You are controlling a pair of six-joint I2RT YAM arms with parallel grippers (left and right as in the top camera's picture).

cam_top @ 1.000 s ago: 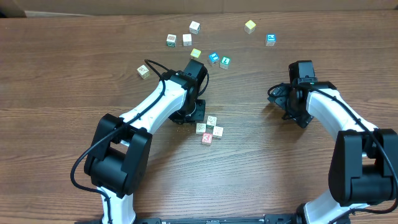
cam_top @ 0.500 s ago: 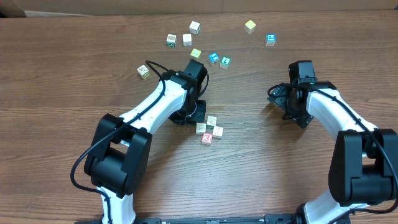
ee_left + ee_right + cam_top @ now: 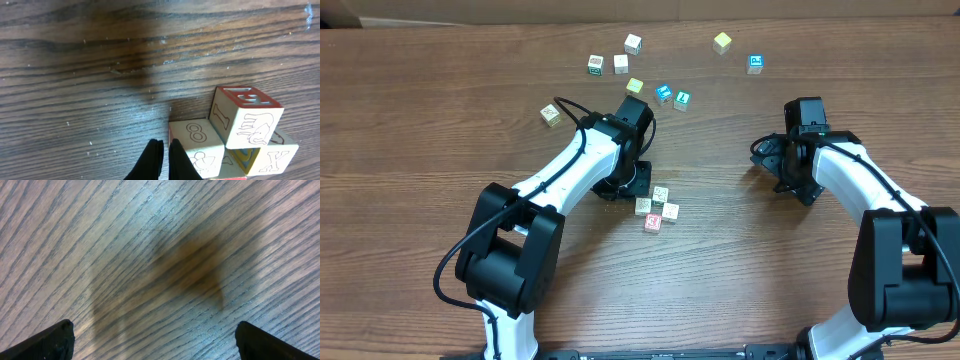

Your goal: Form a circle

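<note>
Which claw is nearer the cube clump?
Left. The left claw, shut, sits right beside the clump, tips almost touching a cube. The right claw, open, is far off on the clump's other side.

Wooden table (image 3: 420, 150): small cube clump near centre, loose cubes (image 3: 621, 64) scattered beyond

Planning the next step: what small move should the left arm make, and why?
Probably nudge the cube marked 8 inward with the shut left gripper: its tips sit right beside that cube, and the clump is not yet a clear ring.
</note>
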